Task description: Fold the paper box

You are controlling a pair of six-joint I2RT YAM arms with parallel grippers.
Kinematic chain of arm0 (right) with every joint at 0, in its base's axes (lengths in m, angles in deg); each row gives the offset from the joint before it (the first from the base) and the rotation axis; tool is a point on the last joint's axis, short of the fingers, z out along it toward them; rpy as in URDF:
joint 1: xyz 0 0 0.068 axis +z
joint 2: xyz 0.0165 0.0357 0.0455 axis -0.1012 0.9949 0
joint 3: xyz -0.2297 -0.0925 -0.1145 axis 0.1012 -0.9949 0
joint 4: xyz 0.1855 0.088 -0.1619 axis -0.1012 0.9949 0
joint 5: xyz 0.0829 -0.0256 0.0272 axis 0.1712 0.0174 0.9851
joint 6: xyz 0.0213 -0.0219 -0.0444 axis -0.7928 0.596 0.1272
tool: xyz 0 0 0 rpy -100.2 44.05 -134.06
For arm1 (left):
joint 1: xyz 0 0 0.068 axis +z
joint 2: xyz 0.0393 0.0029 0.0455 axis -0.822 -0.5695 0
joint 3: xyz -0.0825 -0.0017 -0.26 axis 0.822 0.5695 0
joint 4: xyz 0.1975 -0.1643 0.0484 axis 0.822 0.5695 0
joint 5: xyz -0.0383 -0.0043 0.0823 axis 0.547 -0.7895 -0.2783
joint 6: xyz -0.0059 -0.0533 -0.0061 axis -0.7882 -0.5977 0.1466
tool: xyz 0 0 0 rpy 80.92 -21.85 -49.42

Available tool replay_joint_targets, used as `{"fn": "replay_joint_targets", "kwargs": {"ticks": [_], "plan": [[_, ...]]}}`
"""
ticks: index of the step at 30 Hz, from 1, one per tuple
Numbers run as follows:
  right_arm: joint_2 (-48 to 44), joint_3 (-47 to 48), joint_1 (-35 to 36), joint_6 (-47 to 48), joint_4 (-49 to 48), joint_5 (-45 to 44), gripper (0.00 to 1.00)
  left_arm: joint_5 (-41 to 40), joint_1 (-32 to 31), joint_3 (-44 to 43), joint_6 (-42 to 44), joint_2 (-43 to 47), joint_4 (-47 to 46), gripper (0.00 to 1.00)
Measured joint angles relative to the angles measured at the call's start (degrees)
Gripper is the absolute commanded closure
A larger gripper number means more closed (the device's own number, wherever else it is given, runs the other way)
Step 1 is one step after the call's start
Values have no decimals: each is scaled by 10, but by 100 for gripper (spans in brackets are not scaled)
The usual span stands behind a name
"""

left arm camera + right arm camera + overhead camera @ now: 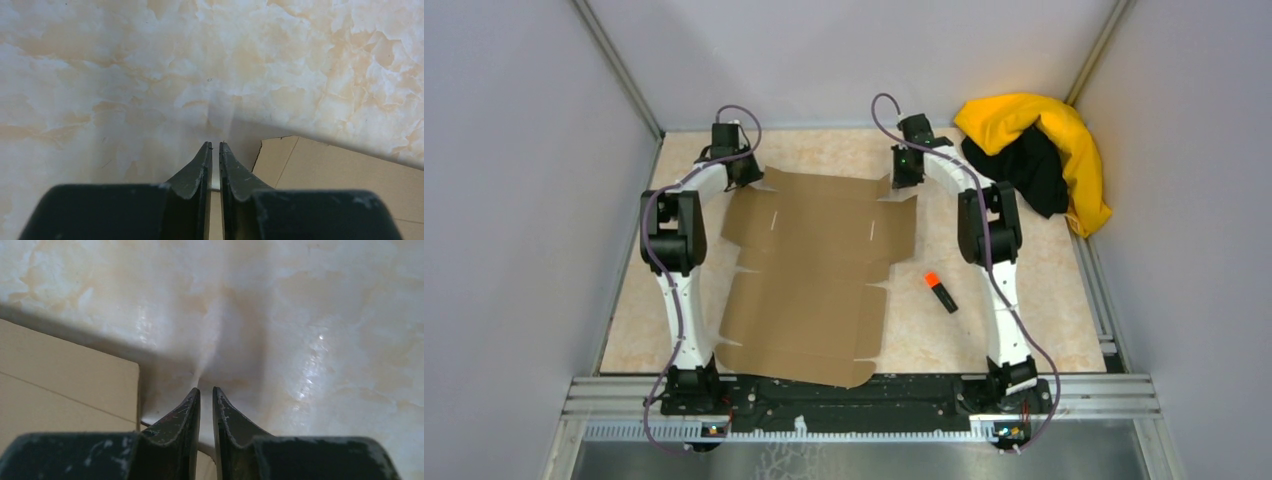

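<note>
Paper box as an unfolded blank, with folding not yet visibly begun.
The brown die-cut sheet lies on the marbled table, reaching from the 6 o'clock edge by the arm bases toward 12 o'clock. No main panel stands raised, so every fold appears left to make. An orange-capped marker lies just off the sheet at 4 o'clock. At the sheet's 11 o'clock corner sits the left gripper, and at its 1 o'clock corner the right gripper. The fingers of each stand nearly together with a thin slit between; whether a tab is pinched cannot be told. Farthest, at 2 o'clock, rests a yellow-and-black cloth heap.
</note>
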Motion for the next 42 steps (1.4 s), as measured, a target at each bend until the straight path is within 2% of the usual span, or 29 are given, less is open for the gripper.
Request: {"fn": "replay_joint_targets", "kwargs": {"ticks": [9, 12, 24, 42], "plan": [[-58, -87, -10, 3, -17, -11, 87, 21, 12, 0, -8, 0, -10, 82], [-68, -98, -10, 2, -28, 0, 89, 39, 15, 0, -14, 0, -18, 86], [-77, -99, -2, -18, -73, 56, 95, 109, 10, 14, -44, 0, -50, 91], [-75, -85, 29, -38, -99, 90, 96, 102, -38, 41, -51, 6, -50, 91]]}}
